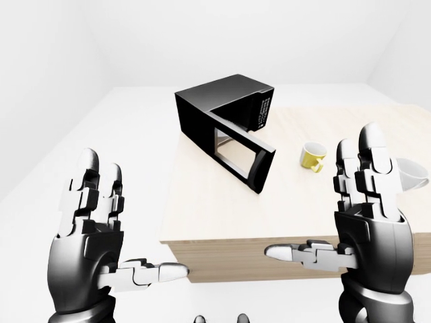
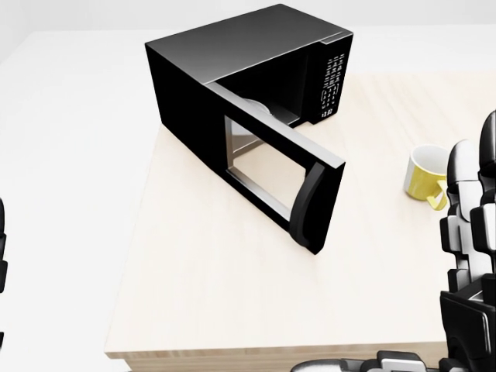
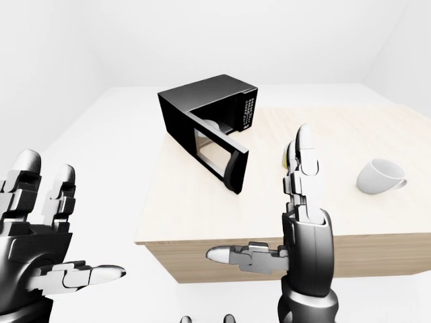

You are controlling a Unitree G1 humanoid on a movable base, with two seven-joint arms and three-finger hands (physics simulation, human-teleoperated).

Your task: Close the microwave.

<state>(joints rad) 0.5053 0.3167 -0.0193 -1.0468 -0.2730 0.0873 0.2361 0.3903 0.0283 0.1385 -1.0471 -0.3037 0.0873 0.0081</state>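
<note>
Two hands raised, fingers spread wide, holding nothing: left hand near-left, right hand near-right, both short of table. Black microwave at far-left part of table, door swung open toward near edge. Yellow mug right of door. White cup farther right, standing upright.

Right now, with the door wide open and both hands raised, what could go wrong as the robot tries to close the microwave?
1. Both the left hand and right hand hang short of the table, so a swing at the door may miss.
2. The yellow mug sits close to the right hand in the head view; a sweep could knock it.
3. A hard shove on the door might slide the microwave instead.
</note>
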